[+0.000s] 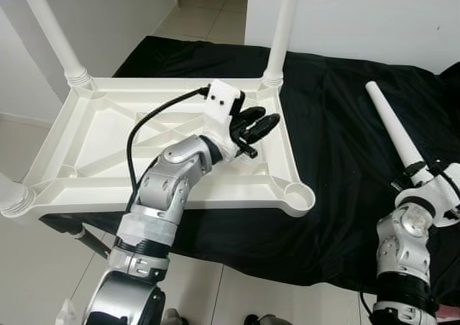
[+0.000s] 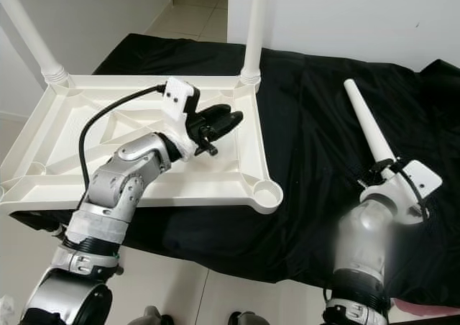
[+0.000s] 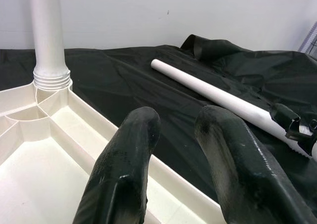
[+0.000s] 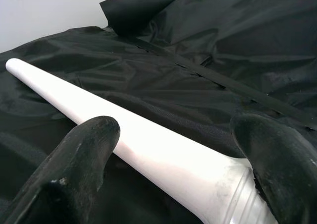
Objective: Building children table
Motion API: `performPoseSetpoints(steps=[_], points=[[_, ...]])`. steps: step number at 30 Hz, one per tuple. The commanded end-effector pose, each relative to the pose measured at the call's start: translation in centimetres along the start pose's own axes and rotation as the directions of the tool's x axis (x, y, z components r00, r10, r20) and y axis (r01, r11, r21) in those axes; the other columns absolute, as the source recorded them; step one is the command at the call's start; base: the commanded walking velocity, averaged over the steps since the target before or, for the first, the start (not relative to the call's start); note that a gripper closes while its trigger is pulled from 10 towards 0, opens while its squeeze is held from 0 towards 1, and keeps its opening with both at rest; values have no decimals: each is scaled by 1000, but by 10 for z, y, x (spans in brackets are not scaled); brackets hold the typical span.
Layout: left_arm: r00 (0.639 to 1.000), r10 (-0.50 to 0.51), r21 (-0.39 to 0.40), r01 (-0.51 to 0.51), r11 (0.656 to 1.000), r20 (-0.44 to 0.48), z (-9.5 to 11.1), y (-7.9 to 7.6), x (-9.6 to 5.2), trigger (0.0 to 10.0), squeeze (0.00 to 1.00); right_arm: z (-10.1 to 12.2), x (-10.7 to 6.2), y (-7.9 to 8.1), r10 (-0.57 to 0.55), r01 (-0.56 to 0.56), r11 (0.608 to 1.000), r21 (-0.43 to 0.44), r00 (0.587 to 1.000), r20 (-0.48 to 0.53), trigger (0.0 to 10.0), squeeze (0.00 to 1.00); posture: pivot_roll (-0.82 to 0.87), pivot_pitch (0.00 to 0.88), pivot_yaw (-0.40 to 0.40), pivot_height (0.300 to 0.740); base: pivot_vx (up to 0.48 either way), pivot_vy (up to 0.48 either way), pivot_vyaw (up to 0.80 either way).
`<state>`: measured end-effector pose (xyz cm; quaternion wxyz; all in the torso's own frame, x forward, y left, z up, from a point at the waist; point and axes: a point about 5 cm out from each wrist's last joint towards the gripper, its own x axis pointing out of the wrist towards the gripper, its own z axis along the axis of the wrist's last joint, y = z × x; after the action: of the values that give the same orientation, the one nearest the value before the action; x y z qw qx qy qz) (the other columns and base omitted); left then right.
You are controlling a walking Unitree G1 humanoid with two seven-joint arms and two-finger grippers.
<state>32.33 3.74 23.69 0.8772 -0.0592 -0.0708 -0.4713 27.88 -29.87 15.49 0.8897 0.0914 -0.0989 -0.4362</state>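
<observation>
Tapered smooth white plastic leg (image 1: 392, 125)

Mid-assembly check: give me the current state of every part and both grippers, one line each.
Tabletop: upside down on the black cloth.
Far legs: two fitted upright in corner sockets.
Near right socket: empty.
Loose leg: lying on the cloth, thick end at the right gripper.
Left gripper: open, empty, above the tabletop.
Right gripper: open, fingers either side of the loose leg.
</observation>
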Motion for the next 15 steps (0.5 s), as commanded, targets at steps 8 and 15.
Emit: performPoseSetpoints(steps=[8, 15], points=[[1000, -1, -6, 1, 1000, 4, 3, -2, 0, 10000, 0, -9, -26, 21, 171, -170, 985, 16, 985, -37, 10000, 0, -23, 139, 0, 740, 0, 0, 0], [1000, 2, -4, -1, 1000, 6, 5, -2, 2, 10000, 0, 28, -85, 67, 533, -562, 826, 51, 806, 257, 10000, 0, -20, 140, 3, 740, 0, 0, 0]])
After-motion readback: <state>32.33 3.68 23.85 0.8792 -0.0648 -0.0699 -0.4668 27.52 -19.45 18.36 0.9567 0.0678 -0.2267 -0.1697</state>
